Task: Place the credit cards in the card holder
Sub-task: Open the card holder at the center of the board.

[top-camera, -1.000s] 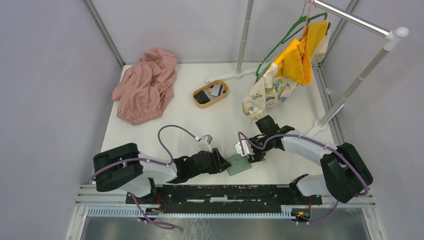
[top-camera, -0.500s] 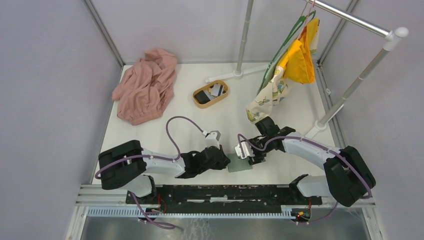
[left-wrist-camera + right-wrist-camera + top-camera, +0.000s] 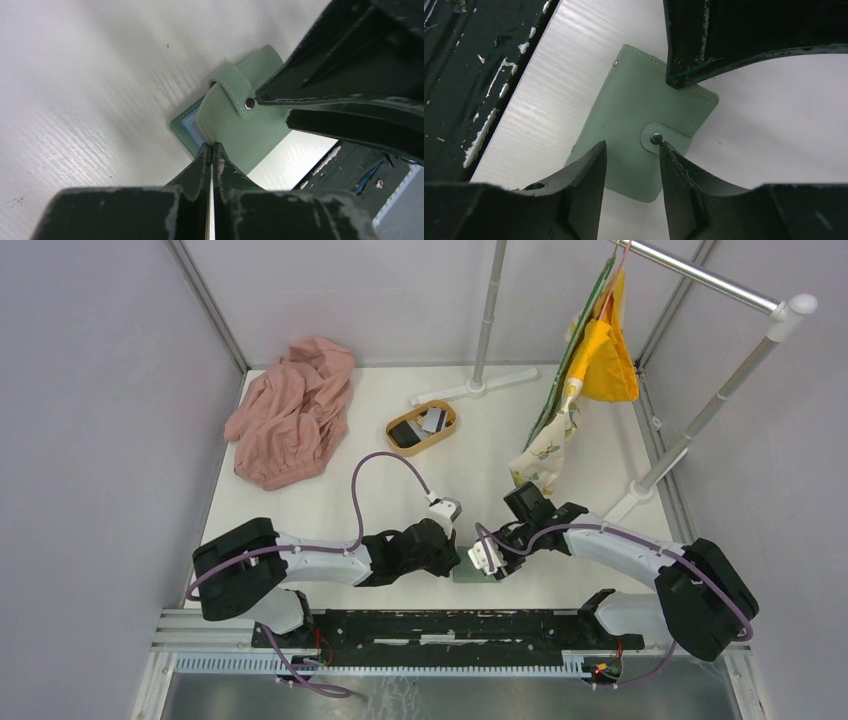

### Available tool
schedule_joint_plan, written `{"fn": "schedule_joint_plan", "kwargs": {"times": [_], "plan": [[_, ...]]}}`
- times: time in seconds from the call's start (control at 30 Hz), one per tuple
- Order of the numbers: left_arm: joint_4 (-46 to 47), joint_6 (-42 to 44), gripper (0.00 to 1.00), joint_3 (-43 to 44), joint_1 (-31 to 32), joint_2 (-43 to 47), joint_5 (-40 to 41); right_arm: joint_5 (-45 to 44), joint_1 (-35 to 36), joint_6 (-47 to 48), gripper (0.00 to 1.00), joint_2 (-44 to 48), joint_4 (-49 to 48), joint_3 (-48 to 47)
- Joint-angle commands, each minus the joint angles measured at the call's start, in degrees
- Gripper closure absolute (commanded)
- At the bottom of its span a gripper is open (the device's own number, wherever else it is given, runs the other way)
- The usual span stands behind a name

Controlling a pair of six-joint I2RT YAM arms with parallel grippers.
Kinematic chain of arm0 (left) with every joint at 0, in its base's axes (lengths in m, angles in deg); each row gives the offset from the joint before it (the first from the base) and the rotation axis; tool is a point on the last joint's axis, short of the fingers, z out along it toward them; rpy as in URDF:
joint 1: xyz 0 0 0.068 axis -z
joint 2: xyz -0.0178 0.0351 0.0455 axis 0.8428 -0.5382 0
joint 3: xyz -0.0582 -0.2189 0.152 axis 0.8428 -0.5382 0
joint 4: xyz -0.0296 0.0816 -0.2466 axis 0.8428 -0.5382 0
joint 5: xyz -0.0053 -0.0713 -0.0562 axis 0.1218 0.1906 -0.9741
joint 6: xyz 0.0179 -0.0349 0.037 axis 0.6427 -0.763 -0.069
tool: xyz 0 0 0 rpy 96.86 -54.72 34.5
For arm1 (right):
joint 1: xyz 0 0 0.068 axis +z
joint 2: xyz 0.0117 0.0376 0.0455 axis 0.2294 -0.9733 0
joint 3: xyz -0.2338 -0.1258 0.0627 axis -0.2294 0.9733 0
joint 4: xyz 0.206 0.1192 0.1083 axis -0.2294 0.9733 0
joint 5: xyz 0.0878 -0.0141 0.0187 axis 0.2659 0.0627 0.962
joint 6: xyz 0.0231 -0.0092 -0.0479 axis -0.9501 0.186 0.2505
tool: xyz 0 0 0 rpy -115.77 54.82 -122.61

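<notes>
Closure of the card holder (image 3: 639, 115) is confirmed: the pale green cover is folded flat and the tab (image 3: 650, 141) is fastened across its edge by a metal stud (image 3: 655, 138). Light stitching is seen along the border, and a strip of pale blue lining is exposed at one side in the left wrist view. The holder is laid flat on the white tabletop (image 3: 300, 510), at 6 o'clock of the surface and close to the near edge, between the two arms.

The left pincer (image 3: 211, 147) is pressed together, with only a hairline seam between its fingers. Its tips are set against the edge of the holder. Whether a layer of the cover is nipped between them cannot be told.

The right pincer (image 3: 632, 146) is spread about halfway and nothing is clamped in it. It is poised over the holder, with one finger just beside the stud and the other over the plain cover.

The credit cards (image 3: 405, 433), one black and one pale, are held in the oval wooden tray (image 3: 447, 418), well apart from the holder at roughly 11 o'clock from it.
</notes>
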Motion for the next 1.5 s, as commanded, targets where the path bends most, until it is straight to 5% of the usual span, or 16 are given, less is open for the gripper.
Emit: {"fn": "schedule_joint_plan", "kwargs": {"times": [0.0, 0.4, 0.77, 1.1, 1.47], "plan": [[3.28, 3.62, 0.98, 1.72, -0.27, -0.58, -4.1, -4.86, 2.11, -3.78, 0.51, -2.25, -5.14, 0.31], [11.86, 1.78, 0.98, -1.92, -2.11, -1.95, -12.11, -12.14, 5.91, -12.03, 0.52, -5.97, -12.41, 0.93], [14.49, 2.12, 0.98, -4.91, -2.71, -1.24, -15.14, -20.81, 7.39, -15.81, 0.76, -8.68, -15.34, 0.51], [16.82, 2.17, 0.98, -7.02, -2.89, -2.18, -16.11, -16.61, 5.39, -19.86, 1.0, -10.25, -13.69, -2.13], [16.69, 2.43, 0.98, -8.43, -4.95, -2.16, -16.11, -12.16, -2.04, -24.96, 1.0, -5.73, -16.04, -2.17]]}}
